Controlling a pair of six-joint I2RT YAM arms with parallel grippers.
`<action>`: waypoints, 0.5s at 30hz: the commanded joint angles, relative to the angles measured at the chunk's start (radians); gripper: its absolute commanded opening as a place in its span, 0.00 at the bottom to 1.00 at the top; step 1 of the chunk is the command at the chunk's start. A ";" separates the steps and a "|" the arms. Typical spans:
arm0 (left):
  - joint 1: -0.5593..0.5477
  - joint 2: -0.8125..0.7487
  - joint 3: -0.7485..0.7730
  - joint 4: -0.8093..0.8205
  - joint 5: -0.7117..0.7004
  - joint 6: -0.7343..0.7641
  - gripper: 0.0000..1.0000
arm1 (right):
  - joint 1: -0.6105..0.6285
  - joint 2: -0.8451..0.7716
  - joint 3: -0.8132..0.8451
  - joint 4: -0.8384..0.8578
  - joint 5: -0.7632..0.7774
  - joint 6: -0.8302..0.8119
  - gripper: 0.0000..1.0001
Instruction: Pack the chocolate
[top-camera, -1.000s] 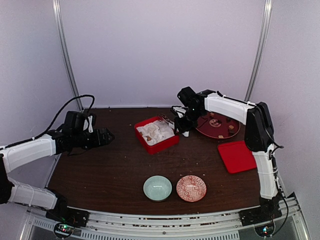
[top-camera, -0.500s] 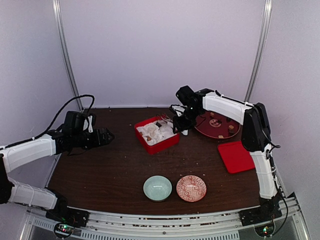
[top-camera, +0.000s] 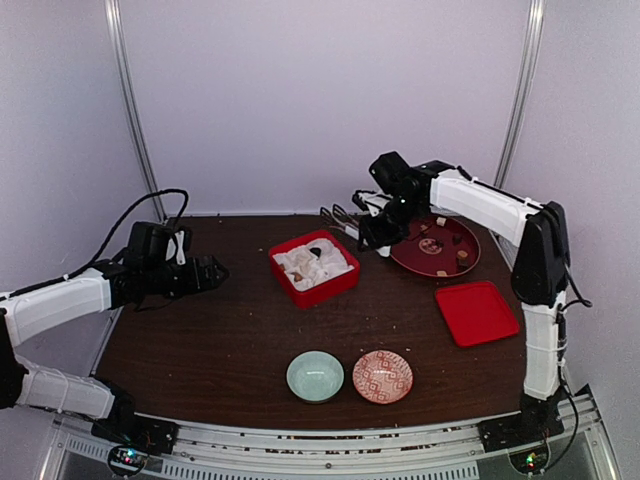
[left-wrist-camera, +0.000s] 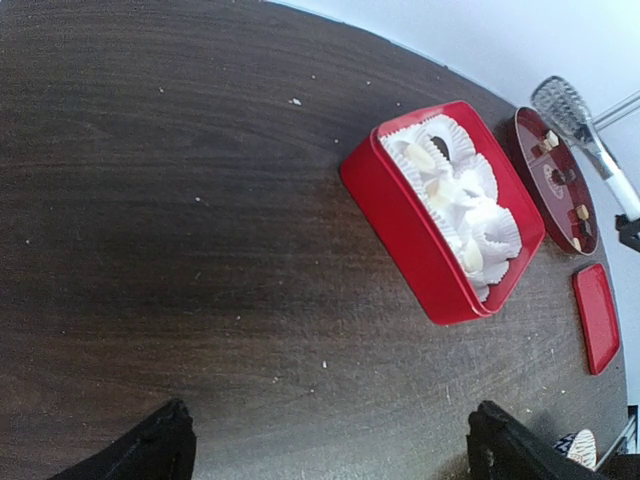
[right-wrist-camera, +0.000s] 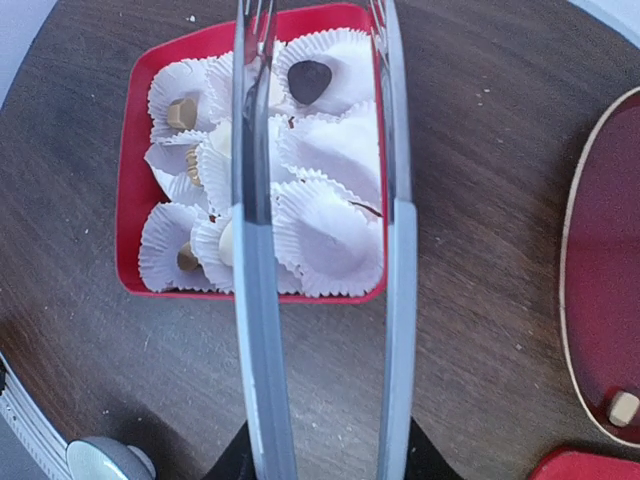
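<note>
The red box holds white paper cups. In the right wrist view a dark chocolate, tan pieces and a whitish piece lie in cups in the box. More pieces lie on the dark red plate. My right gripper is shut on the silver tongs. The tong arms are spread and empty, above the box's right side. My left gripper is open and empty over the table left of the box; its view shows the box ahead.
A red lid lies at the right front. A pale green bowl and a red patterned bowl stand near the front edge. The plate's rim is just right of the tongs.
My right arm has risen and drawn back to the right, from the box's edge toward the plate, with the tongs in it. The left arm has not moved.
</note>
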 joint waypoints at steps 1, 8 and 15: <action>0.007 -0.019 0.005 0.042 0.011 0.002 0.98 | -0.062 -0.197 -0.138 0.045 0.027 0.008 0.34; 0.008 -0.009 0.017 0.044 0.022 0.007 0.98 | -0.204 -0.438 -0.482 0.123 0.037 0.028 0.35; 0.007 0.009 0.020 0.053 0.034 0.009 0.98 | -0.385 -0.625 -0.755 0.121 0.075 0.042 0.36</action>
